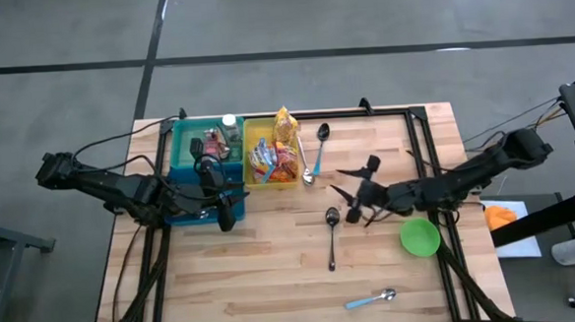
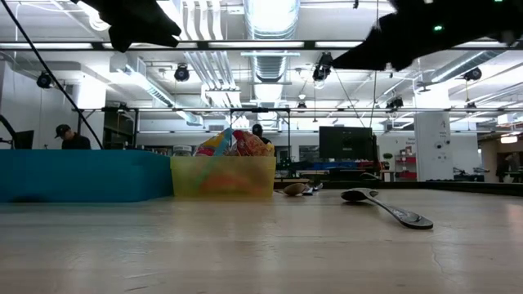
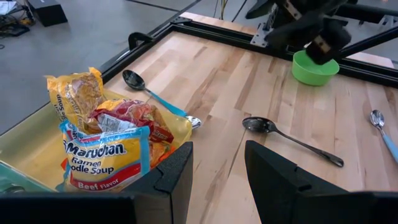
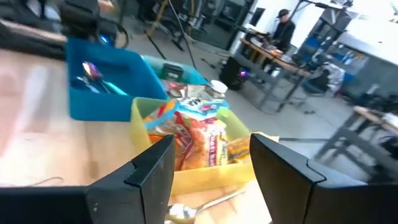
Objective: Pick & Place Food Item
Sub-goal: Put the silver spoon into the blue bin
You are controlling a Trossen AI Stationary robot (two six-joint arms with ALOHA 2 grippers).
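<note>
Several food packets stand in a yellow bin (image 1: pixel 271 157) at the table's far middle: a blue ramen noodle packet (image 3: pixel 106 158), a red one (image 3: pixel 132 117) and a yellow one (image 3: pixel 74 93). My left gripper (image 3: pixel 217 149) hangs open above the near edge of the blue bin (image 1: pixel 201 158), just left of the yellow bin (image 3: pixel 180 127), with nothing between its fingers. My right gripper (image 4: pixel 211 146) is open in the air right of the yellow bin (image 4: pixel 186 171), pointing toward it, and is also empty. In the high view it is at mid-table (image 1: pixel 353 192).
A blue-handled spoon (image 1: pixel 320 151) lies beside the yellow bin, a black spoon (image 1: pixel 332 233) at mid-table, and another blue-handled spoon (image 1: pixel 374 298) near the front edge. A green bowl (image 1: pixel 420 237) sits under my right arm. The teal bin behind the blue bin holds small items and a bottle (image 1: pixel 229 125).
</note>
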